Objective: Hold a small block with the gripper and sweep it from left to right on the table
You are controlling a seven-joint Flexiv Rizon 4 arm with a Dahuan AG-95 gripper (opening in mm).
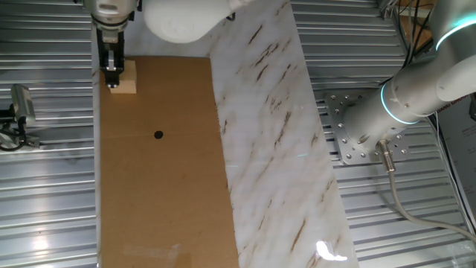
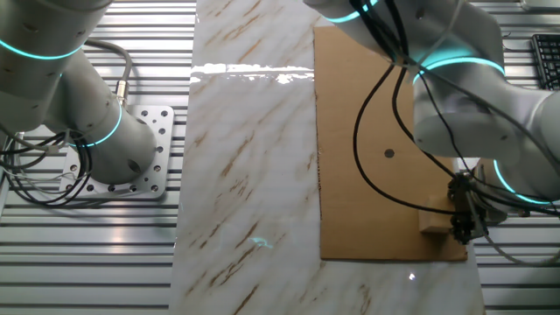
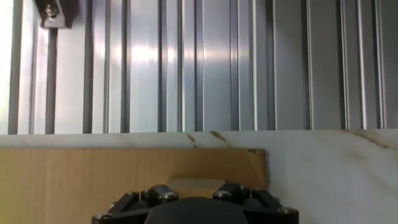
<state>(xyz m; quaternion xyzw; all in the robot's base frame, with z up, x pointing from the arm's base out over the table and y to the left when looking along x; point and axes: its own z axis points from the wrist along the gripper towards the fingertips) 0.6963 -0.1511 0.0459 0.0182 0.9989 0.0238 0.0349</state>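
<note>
The small block [image 1: 128, 80], a pale tan wooden cube, sits on the brown board of the table [image 1: 171, 186] at its far left corner. The gripper [image 1: 113, 80] comes down on the block's left part, its black fingers closed against it. In the other fixed view the block [image 2: 433, 220] is at the board's near right corner with the gripper [image 2: 461, 229] on its right side. In the hand view the block [image 3: 196, 184] shows between the two finger bases, and the fingertips are hidden under the black gripper body.
A small black dot [image 1: 158, 135] marks the board's middle. The white veined marble strip [image 1: 275, 149] runs along the board's right side. Ribbed metal [image 1: 44, 186] surrounds both. A second white arm's base [image 1: 401, 104] stands at the right.
</note>
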